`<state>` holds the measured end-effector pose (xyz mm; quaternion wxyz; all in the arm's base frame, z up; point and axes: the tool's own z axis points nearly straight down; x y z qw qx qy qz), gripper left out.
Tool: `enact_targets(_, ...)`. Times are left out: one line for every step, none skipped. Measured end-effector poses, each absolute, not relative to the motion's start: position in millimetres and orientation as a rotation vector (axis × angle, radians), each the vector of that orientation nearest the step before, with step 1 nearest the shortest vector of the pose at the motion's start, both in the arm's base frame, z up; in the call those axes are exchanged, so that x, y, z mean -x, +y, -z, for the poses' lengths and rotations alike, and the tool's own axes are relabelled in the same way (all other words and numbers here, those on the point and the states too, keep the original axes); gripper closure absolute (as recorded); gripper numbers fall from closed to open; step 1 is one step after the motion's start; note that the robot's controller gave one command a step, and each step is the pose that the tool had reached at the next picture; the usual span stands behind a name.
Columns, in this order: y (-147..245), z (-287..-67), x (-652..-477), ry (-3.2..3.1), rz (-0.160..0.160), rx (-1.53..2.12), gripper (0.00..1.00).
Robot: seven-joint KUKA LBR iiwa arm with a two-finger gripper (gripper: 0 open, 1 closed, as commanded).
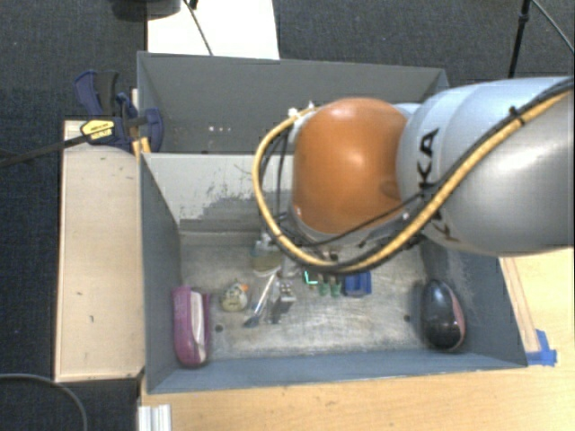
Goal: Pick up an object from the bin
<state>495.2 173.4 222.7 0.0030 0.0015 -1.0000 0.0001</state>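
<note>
My gripper [269, 303] hangs low in the bin [162, 250], just right of a small yellowish lump [235, 296]. I cannot tell whether it is apart or together.

The one camera looked down on the grey bin [162, 241] from above, set somewhat toward its near side and facing the far wall [216, 106], close enough that my arm [521, 205] stood large across the upper right.

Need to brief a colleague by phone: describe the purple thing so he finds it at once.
Look at the grey bin, at the left end of its floor in the view. A purple oblong lies there along the wall. It is much longer than the small yellowish lump to its right.
</note>
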Motion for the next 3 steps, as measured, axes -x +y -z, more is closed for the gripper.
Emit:
enact_targets(157.2,-71.3,-538.4,-3.069,0.002,-0.695,0.0)
enact_targets(157.7,-101.0,-509.1,-2.95,0.0,-1.075,0.0)
enact_targets(162.5,-100.9,-529.3,-2.871,0.001,-1.289,0.0)
